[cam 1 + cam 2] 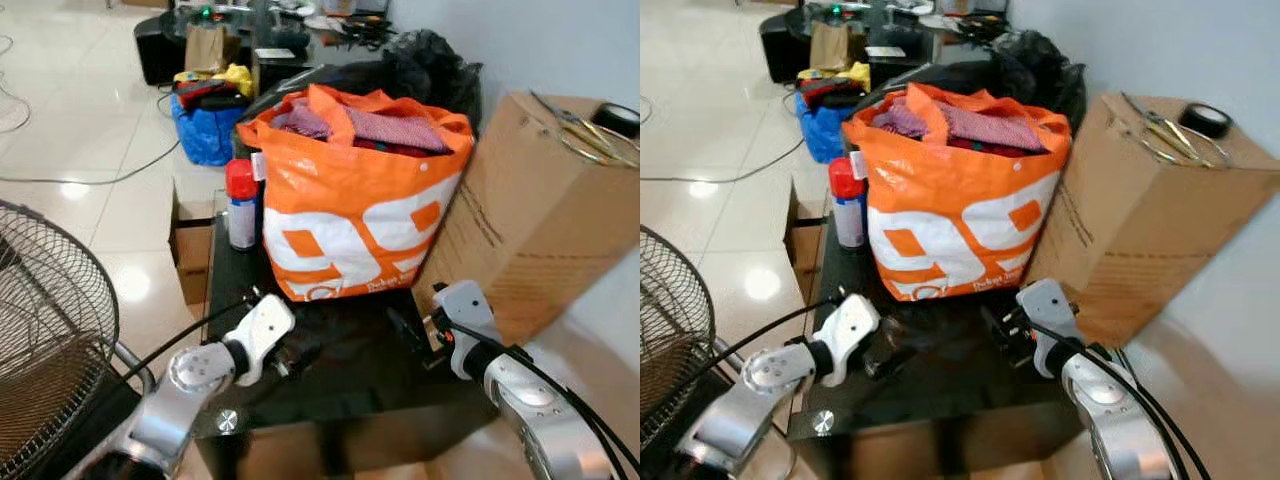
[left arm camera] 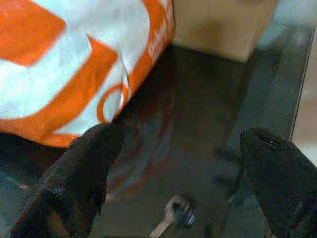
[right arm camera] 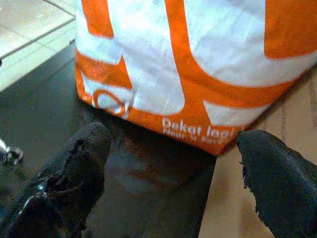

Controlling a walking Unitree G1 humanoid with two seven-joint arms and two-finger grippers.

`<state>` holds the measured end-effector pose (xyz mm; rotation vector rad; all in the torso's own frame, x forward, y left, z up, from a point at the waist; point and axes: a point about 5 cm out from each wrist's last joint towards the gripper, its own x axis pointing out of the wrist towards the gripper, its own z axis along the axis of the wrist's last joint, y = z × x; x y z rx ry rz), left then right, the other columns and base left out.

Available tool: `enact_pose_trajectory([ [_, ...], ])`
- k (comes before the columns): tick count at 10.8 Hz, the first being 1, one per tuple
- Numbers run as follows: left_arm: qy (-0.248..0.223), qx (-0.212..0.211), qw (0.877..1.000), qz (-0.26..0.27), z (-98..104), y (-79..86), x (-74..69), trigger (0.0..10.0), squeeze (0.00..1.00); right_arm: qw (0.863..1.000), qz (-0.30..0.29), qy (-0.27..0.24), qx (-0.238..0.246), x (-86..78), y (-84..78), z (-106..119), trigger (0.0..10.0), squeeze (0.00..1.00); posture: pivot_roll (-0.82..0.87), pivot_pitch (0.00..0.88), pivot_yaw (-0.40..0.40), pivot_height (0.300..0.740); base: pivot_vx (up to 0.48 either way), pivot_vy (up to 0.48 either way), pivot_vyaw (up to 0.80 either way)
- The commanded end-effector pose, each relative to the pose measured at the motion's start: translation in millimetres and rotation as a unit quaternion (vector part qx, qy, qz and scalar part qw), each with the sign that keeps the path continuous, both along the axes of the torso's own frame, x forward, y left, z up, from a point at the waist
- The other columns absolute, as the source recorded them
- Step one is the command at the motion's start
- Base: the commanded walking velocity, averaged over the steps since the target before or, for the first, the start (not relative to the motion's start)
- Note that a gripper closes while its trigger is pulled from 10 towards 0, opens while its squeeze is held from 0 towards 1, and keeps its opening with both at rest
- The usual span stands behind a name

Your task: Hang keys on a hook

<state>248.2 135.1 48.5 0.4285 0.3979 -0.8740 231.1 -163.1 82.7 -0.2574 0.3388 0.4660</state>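
Two silver arms are seen, each ending in a white wrist housing, trailed by black cables, with black fingers (image 2: 84, 183).

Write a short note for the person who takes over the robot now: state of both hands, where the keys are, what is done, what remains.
Left hand: open, low over the black table, empty.
Right hand: open, empty, pointing at the orange bag.
Keys: lying on the table between the left fingers, in front of the bag.
Done: left hand lined up over the keys.
Left: grip the keys, lift, find a hook, hang them.
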Motion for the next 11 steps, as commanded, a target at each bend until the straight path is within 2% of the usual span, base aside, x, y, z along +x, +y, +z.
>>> enact_pose_trajectory([
  [1, -0.002, 0.037, 0.999, -0.028, -4, 0.7, 2.7, 10.0, 0.00, 1.000, 0.011, 0.003, 0.000, 0.1, -1.5, 5, 10.0, 0.00, -0.17, 0.000, -0.106, 0.740, 0.000, 0.000, 0.00],
  [3, 0.015, 0.110, 0.991, -0.070, -15, 12.4, 7.9, 10.0, 0.00, 0.999, 0.047, 0.025, -0.009, -5.5, -0.1, 1, 10.0, 0.00, -0.17, 0.000, -0.109, 0.740, 0.000, 0.000, 0.00],
  [6, 0.009, 0.160, 0.982, -0.101, -24, 13.8, 17.7, 10.0, 0.00, 0.998, 0.057, 0.036, -0.010, -9.1, 7.3, 2, 10.0, 0.00, -0.18, 0.023, -0.110, 0.740, 0.000, 0.000, 0.00],
  [9, 0.006, 0.178, 0.977, -0.121, -28, 14.7, 26.7, 10.0, 0.00, 0.997, 0.055, 0.046, -0.015, -18.1, 9.3, 2, 10.0, 0.00, -0.19, 0.086, -0.109, 0.740, 0.000, 0.000, 0.00],
  [11, 0.000, 0.179, 0.976, -0.126, -28, 13.5, 32.8, 10.0, 0.00, 0.996, 0.063, 0.056, 0.004, -27.1, 15.0, 4, 10.0, 0.00, -0.20, 0.111, -0.104, 0.740, 0.000, 0.000, 0.00],
])
